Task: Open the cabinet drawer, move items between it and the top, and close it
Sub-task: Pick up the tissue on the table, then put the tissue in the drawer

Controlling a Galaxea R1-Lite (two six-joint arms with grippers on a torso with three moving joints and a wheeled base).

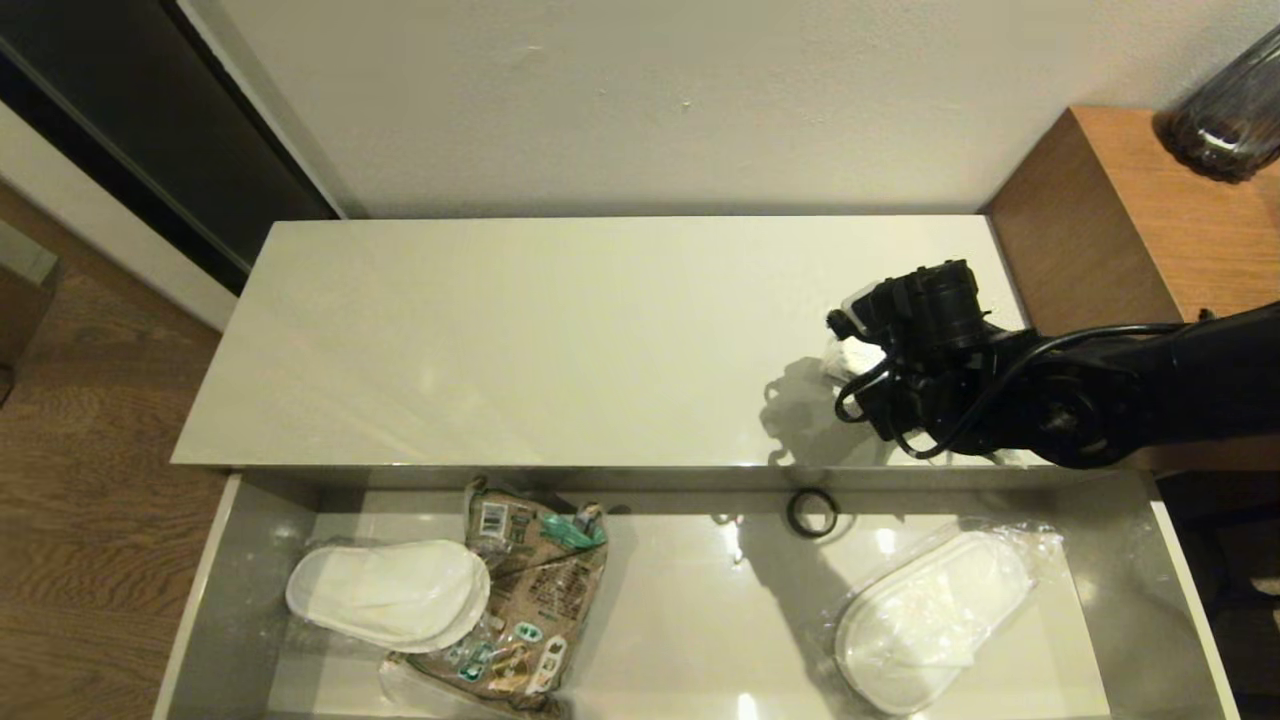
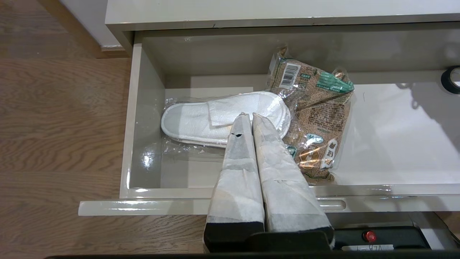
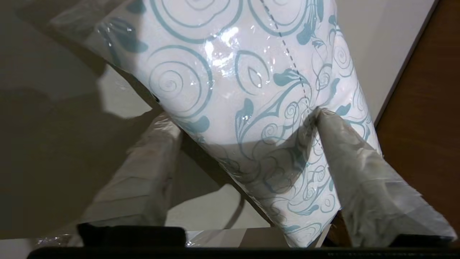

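Observation:
The cabinet drawer (image 1: 215,590) stands pulled out below the top (image 1: 560,340). My right gripper (image 1: 868,338) is over the right end of the top, shut on the tissue pack (image 1: 848,358). The pack's white wrap with blue swirls (image 3: 251,72) sits tilted between the fingers (image 3: 352,158). One pair of slippers (image 1: 390,592) lies at the drawer's left, another (image 1: 930,620) at its right. My left gripper (image 2: 248,115) hangs shut and empty over the drawer's front edge, pointing at the left slippers (image 2: 215,115); it is outside the head view.
A brown printed packet (image 1: 530,600) lies against the left slippers. A small dark ring (image 1: 812,512) sits at the drawer's back wall. A brown wood desk (image 1: 1120,210) with a dark ribbed glass vessel (image 1: 1225,120) adjoins the top's right end. Wooden floor lies to the left.

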